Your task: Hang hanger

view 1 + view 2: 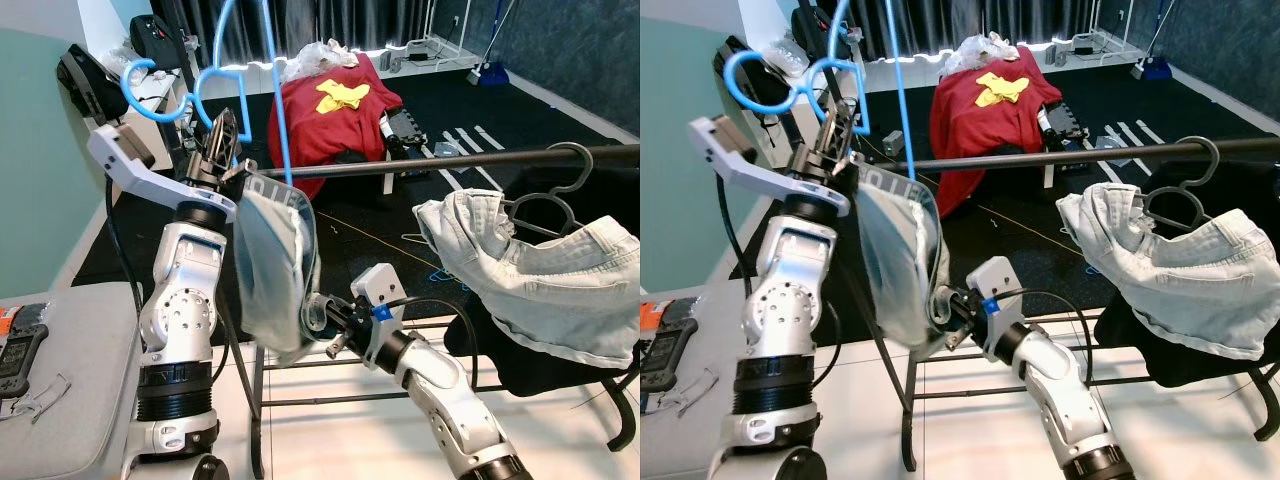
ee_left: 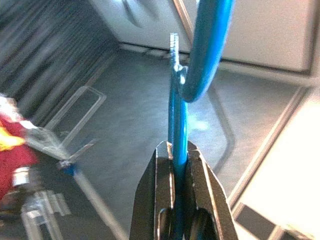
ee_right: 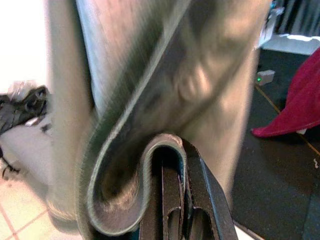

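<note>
Left claw [image 1: 222,140] is raised high, fingers pinched tight on the blue hanger [image 1: 235,70], and the left wrist view confirms it: both black fingers [image 2: 160,190] squeezed onto the blue rod just below its hook bend. The hanger's hook and loops stand above the claw. Draped from the hanger, right beneath that claw, hangs a pale denim garment [image 1: 275,270], falling down beside the silver left arm.

Down low, the right claw [image 1: 322,322] reaches in from the right and is clamped on the garment's lower edge; the right wrist view shows a fold of fabric [image 3: 165,145] curled over and caught between its fingers.

Just to the right of the left claw, the dark clothes rail [image 1: 450,160] runs off sideways, its near end touching or nearly touching the garment's top; hard to say which. Farther along that rail, well away from both claws, a grey hanger [image 1: 545,195] is hooked over it with light denim shorts [image 1: 540,270] on it. Beyond the rail, a red cloth [image 1: 330,120] covers something on the dark floor.
</note>
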### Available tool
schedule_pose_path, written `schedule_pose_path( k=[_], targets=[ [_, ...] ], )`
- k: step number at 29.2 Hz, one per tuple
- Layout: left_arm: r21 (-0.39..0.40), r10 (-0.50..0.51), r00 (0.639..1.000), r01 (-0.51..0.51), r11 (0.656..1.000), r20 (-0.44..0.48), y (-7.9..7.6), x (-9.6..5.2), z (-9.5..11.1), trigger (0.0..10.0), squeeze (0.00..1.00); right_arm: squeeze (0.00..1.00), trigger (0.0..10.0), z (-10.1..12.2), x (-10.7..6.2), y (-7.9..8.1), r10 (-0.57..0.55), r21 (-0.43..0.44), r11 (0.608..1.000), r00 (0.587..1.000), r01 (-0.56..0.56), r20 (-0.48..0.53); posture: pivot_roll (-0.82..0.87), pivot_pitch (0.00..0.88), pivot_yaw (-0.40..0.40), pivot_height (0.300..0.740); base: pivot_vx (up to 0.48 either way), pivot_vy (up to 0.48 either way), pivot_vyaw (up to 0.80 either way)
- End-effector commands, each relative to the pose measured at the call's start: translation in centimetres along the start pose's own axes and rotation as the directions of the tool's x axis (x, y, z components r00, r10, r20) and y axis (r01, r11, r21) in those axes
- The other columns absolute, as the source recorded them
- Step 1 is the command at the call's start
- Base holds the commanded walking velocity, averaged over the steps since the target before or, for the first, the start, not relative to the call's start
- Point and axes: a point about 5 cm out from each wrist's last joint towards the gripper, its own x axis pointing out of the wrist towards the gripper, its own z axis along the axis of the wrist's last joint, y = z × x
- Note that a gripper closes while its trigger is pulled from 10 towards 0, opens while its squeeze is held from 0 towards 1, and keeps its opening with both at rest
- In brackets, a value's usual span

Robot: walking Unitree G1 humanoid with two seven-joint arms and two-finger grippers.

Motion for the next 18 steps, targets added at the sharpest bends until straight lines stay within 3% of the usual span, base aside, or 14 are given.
schedule_pose_path(
  k=[1, 3, 7, 8, 12, 15, 18],
  targets=[
    [-0.015, -0.029, 0.998, 0.03, 0.999, 0.06, -0.4, 0.5, 1.3, 0.0, 0.0, 0.0, 0.0, -2.5, -1.1, 0.2, 0.017, 0.0, 1.0, 0.991, -0.017, -0.136, -0.1, 0.055, 0.054, 0.74, 0.0, 0.0, 0.0],
    [-0.009, -0.021, 0.996, 0.022, 1.0, 0.082, -0.4, 0.8, 1.7, 0.0, 0.0, 0.0, 0.0, -3.4, -1.6, 0.0, 0.006, 0.009, 1.0, 0.983, -0.004, -0.183, -0.1, 0.055, 0.054, 0.74, 0.0, 0.0, 0.0],
    [0.048, -0.036, 0.991, 0.03, 0.998, 0.125, -0.2, 1.9, 3.4, 0.0, 0.0, 0.0, 0.0, -10.0, -5.5, -0.9, -0.068, 0.022, 0.996, 0.89, 0.087, -0.45, -0.09, 0.053, 0.048, 0.74, 0.0, 0.0, 0.0],
    [0.048, -0.036, 0.991, 0.03, 0.998, 0.125, -0.2, 1.9, 3.4, 0.0, 0.0, 0.0, 0.0, -10.0, -5.5, -0.9, -0.068, 0.022, 0.996, 0.89, 0.087, -0.45, -0.09, 0.053, 0.048, 0.74, 0.0, 0.0, 0.0],
    [0.078, -0.019, 0.991, 0.009, 0.997, 0.135, 0.4, 2.0, 4.0, 0.0, 0.0, 0.0, 0.0, -13.7, -6.8, 0.2, -0.058, 0.045, 0.994, 0.808, 0.104, -0.586, -0.1, 0.054, 0.052, 0.74, 0.0, 0.0, 0.0],
    [0.087, -0.036, 0.993, 0.027, 0.996, 0.112, 0.4, 1.9, 3.8, 0.0, 0.0, 0.0, 0.0, -15.0, -6.5, 1.5, -0.072, 0.052, 0.99, 0.783, 0.132, -0.618, -0.1, 0.055, 0.051, 0.74, 0.0, 0.0, 0.0],
    [0.203, -0.164, 0.983, 0.179, 0.963, -0.087, -0.8, 1.3, 1.6, 0.0, 0.0, 0.0, 0.0, -14.9, -4.1, 3.2, -0.102, 0.087, 0.979, 0.816, 0.184, -0.57, -0.1, 0.058, 0.051, 0.74, 0.0, 0.0, 0.0]
  ],
)
